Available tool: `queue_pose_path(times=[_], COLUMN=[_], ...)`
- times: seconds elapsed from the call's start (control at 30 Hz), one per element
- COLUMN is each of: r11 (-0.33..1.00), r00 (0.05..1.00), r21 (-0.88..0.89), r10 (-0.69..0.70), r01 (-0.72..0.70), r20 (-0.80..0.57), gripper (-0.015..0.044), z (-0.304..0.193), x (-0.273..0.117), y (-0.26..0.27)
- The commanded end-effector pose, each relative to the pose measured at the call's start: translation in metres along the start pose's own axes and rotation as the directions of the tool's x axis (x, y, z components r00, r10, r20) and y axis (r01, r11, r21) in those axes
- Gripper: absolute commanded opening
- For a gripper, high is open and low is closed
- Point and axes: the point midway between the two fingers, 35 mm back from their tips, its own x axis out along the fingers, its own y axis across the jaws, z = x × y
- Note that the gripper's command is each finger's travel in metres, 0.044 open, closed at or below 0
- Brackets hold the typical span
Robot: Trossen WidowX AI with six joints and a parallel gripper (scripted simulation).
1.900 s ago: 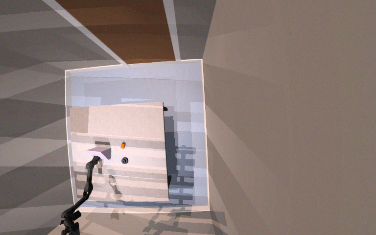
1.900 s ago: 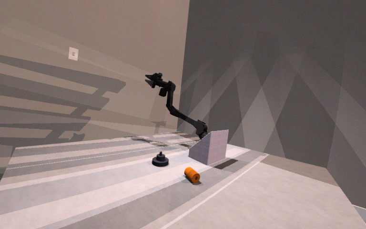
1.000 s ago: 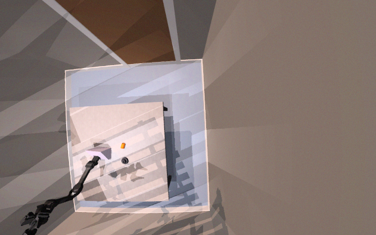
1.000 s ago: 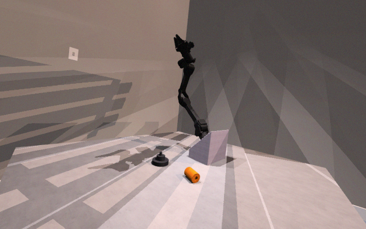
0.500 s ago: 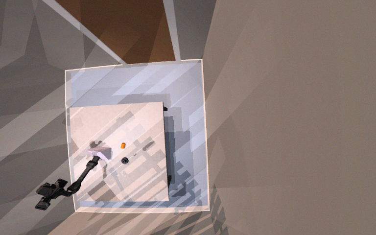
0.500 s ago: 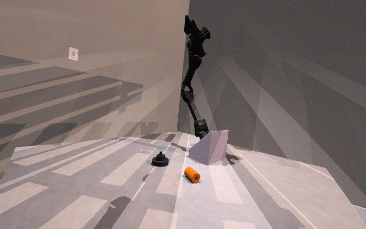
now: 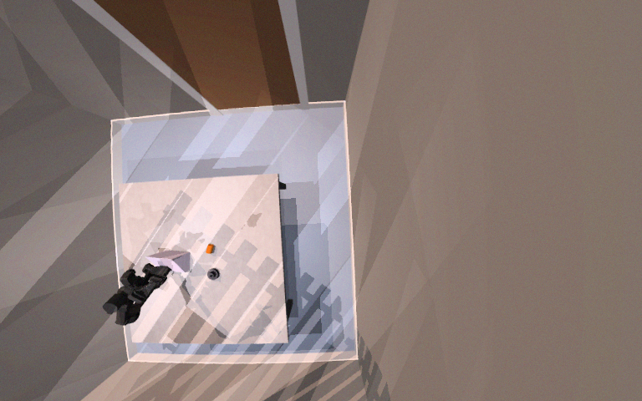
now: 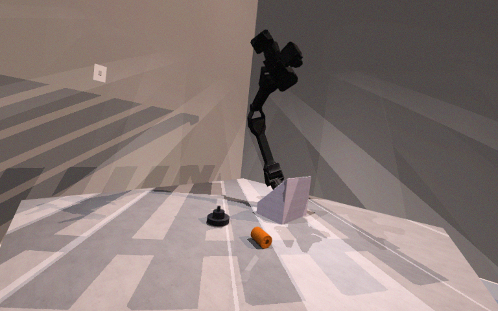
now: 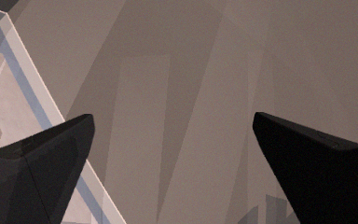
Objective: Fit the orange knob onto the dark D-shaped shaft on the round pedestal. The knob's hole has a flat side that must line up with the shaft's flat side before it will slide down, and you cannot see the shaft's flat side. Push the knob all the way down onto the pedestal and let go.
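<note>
The orange knob (image 7: 209,248) (image 8: 260,237) lies on its side on the table, with the hole in its end turned toward the exterior camera. The round dark pedestal (image 7: 213,273) (image 8: 217,220) stands upright close to the knob, apart from it. Its thin shaft (image 8: 218,207) points up and is bare; its flat side cannot be made out. My gripper (image 9: 175,120) is open and empty, with its two dark fingers wide apart in the wrist view. It is high above the table, far from knob and pedestal, and neither shows in the wrist view.
A pale lilac wedge-shaped block (image 7: 172,259) (image 8: 296,199) stands on the table (image 7: 155,198) (image 8: 176,282) beside the arm's base, near the knob and pedestal. The arm (image 8: 266,146) rises steeply behind the block. Striped shadows cross the table top.
</note>
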Motion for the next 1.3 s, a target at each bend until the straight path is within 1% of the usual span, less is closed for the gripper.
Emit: queue_pose_path(times=[0.0,0.1,0.2,0.37,0.53,0.63,0.73,0.8,0.97,1.1,1.27], r11=[0.984,0.954,0.908,0.799,0.658,0.564,0.469,0.456,0.456,0.457,0.457], r00=[0.980,0.940,0.876,0.715,0.481,0.303,0.102,0.074,0.074,0.073,0.073], r21=[0.022,0.053,0.098,0.202,0.340,0.436,0.534,0.548,0.548,0.548,0.548], r10=[0.178,0.301,0.420,0.599,0.736,0.790,0.811,0.811,0.811,0.810,0.810], r01=[-0.177,-0.297,-0.408,-0.566,-0.671,-0.702,-0.703,-0.701,-0.701,-0.701,-0.701], r20=[-0.091,-0.163,-0.236,-0.361,-0.476,-0.534,-0.576,-0.581,-0.581,-0.582,-0.582], gripper=[0.0440,0.0440,0.0440,0.0440,0.0440,0.0440,0.0440,0.0440,0.0440,0.0440,0.0440], z=[-0.027,-0.049,-0.075,-0.121,-0.171,-0.202,-0.231,-0.235,-0.236,-0.249,-0.250], x=[0.034,0.051,0.063,0.067,0.051,0.031,0.004,0.000,0.000,0.002,0.002], y=[0.062,0.107,0.151,0.225,0.296,0.335,0.370,0.374,0.375,0.393,0.394])
